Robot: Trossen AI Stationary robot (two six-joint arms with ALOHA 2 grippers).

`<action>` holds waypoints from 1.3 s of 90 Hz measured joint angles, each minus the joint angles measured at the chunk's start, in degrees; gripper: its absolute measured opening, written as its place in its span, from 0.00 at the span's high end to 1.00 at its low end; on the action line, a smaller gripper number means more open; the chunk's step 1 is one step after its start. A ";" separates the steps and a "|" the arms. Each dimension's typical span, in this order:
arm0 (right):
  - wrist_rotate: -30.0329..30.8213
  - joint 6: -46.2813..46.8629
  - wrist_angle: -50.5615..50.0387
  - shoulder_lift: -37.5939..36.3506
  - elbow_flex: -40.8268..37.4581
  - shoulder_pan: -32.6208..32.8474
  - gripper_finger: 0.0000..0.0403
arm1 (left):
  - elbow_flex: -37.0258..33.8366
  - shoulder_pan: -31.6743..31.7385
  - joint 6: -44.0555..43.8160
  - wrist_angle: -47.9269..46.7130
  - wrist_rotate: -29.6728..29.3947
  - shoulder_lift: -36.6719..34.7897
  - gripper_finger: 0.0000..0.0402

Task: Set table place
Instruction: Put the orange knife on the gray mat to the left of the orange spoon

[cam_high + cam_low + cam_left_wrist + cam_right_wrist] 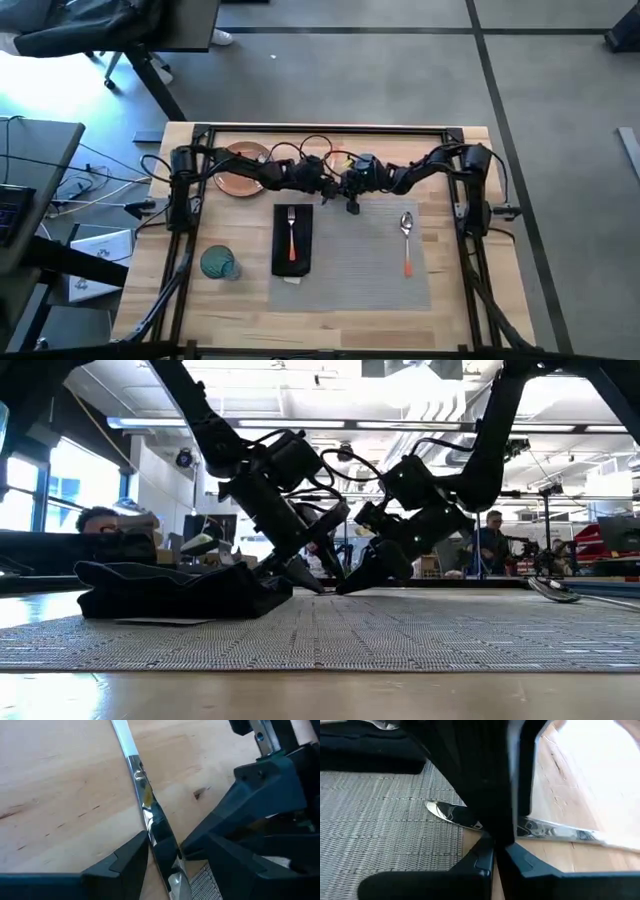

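- Seen from above: light-wood table (460,320) with a grey placemat (360,260) lying at its centre.
- Black napkin (282,250) on the placemat's 9 o'clock edge, with a fork (292,232) laid on top, tines toward 12 o'clock.
- Spoon (407,235) on the placemat toward 3 o'clock, bowl toward 12 o'clock.
- Teal glass (218,263) upright on bare wood, just beside the napkin at 9 o'clock.
- Orange-brown plate (240,182) on the table at about 10 o'clock from the placemat, partly covered by the left arm.
- Knife (150,820) lying flat at the placemat's 12 o'clock edge, with the blade tip on the weave and the rest on bare wood.
- Left gripper (332,190) lowered to that 12 o'clock edge, its fingers (120,862) straddling the knife blade and open, not closed on it.
- Right gripper (352,203) low at the same edge, just beside the left one on its 3 o'clock side, fingers (480,862) drawn together with nothing seen between them.
- From table height: both grippers angled down, tips close together near the mat.
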 joint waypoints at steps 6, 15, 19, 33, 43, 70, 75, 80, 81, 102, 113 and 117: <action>-0.04 1.03 -0.03 -0.19 0.00 -0.09 1.00 | -0.07 0.29 0.71 -0.38 0.30 -0.62 0.55; -0.22 1.30 0.58 0.06 0.00 -0.09 1.00 | -0.09 0.56 1.17 -0.58 0.85 -0.91 0.55; -0.18 2.00 1.03 0.13 0.00 0.04 1.00 | -0.11 0.61 1.63 -0.43 1.07 -1.01 0.55; 0.85 2.51 2.28 0.13 0.00 0.31 1.00 | -0.22 0.66 2.36 -0.63 1.63 -1.85 0.55; 0.87 2.51 3.32 0.13 0.03 0.28 1.00 | -0.28 1.07 3.89 -1.17 1.64 -3.40 0.55; 2.43 2.51 4.20 0.18 0.24 0.50 1.00 | -0.15 1.37 4.85 -2.91 0.58 -4.64 0.55; 2.40 2.51 4.05 0.20 0.24 0.52 1.00 | -0.15 1.35 5.12 -3.44 0.52 -4.68 0.55; 2.39 2.52 4.16 0.52 0.27 0.50 1.00 | -0.15 1.30 5.13 -3.51 0.33 -4.68 0.55; 2.36 2.53 4.29 0.64 0.27 0.48 1.00 | -0.15 1.30 5.13 -3.53 0.31 -4.68 0.55; 2.60 3.75 4.58 2.91 0.42 0.46 1.00 | -0.17 1.11 5.20 -4.43 0.35 -4.66 0.55; 2.69 3.61 4.55 2.87 0.42 0.46 1.00 | -0.17 1.10 5.40 -4.65 0.29 -4.66 0.55; 2.78 3.61 4.55 2.82 0.40 0.46 1.00 | -0.17 1.08 5.65 -4.61 0.22 -4.66 0.55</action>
